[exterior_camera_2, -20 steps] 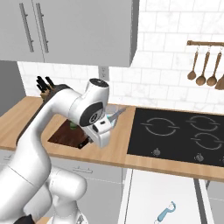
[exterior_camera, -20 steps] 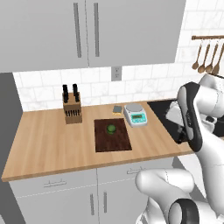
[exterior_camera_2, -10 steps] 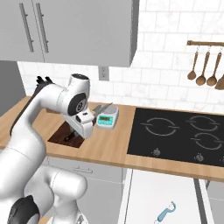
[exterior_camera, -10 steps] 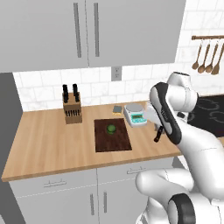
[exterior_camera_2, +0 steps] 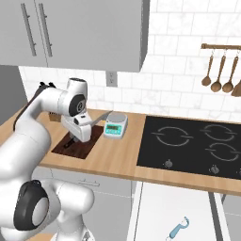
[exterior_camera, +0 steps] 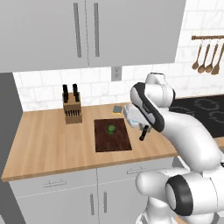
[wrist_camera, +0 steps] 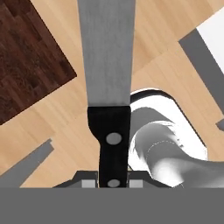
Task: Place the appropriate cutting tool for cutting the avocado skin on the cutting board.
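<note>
My gripper (wrist_camera: pixel 113 181) is shut on the black riveted handle of a knife (wrist_camera: pixel 107 65); its broad grey blade reaches out over the light wood counter. The dark brown cutting board (exterior_camera: pixel 113 134) lies on the counter, and the small green avocado (exterior_camera: pixel 111 128) sits on its far half. In the left base view the gripper (exterior_camera: pixel 141 127) hangs just right of the board's right edge. From the right base view the gripper (exterior_camera_2: pixel 77 134) is over the board (exterior_camera_2: pixel 87 147), and the blade (exterior_camera_2: pixel 101 117) slants up to the right. The board's corner (wrist_camera: pixel 26 57) fills the hand view's upper left.
A wooden knife block (exterior_camera: pixel 72 107) stands behind the board to the left. A small kitchen scale (exterior_camera_2: pixel 116 126) sits right of the board, and the black stovetop (exterior_camera_2: pixel 197 146) lies farther right. Wooden utensils (exterior_camera_2: pixel 219 70) hang on the wall.
The arm has swung left from the stovetop side to the board's right edge, carrying the knife with it. The avocado and board have not moved.
</note>
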Controlling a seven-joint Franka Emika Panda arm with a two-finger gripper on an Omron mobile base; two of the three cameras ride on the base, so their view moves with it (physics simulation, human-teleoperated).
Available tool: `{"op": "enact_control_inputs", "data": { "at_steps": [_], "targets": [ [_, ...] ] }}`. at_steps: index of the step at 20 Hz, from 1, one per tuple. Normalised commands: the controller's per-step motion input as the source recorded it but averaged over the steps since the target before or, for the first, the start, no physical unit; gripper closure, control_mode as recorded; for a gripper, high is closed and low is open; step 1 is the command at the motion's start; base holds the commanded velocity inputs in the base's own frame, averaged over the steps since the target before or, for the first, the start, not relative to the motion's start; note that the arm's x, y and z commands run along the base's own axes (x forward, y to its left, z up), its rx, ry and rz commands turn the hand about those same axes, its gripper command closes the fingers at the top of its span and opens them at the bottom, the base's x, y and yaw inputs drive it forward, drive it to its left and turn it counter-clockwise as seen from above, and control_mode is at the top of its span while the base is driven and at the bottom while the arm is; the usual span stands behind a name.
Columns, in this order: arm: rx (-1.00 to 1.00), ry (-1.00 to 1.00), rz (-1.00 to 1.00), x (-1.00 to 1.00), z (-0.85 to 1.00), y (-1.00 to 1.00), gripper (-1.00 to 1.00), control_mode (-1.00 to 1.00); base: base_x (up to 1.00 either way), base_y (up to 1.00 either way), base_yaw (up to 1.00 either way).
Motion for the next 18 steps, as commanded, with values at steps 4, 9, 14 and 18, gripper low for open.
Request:
{"op": "enact_control_inputs", "data": {
  "at_steps": [4,9,14,18],
  "targets": [
    [-0.10,0.00,0.00,0.31,-0.42,0.16,1.00,-1.00,0.00,0.00,0.00],
    [-0.12,0.00,0.00,0.25,-0.50,0.15,1.00,-1.00,0.00,0.00,0.00],
    [-0.02,0.00,0.00,0.29,-0.31,0.17,1.00,-1.00,0.00,0.00,0.00],
    [0.00,0.00,0.01,0.31,-0.30,0.18,1.00,-1.00,0.00,0.00,0.00]
  ]
}}
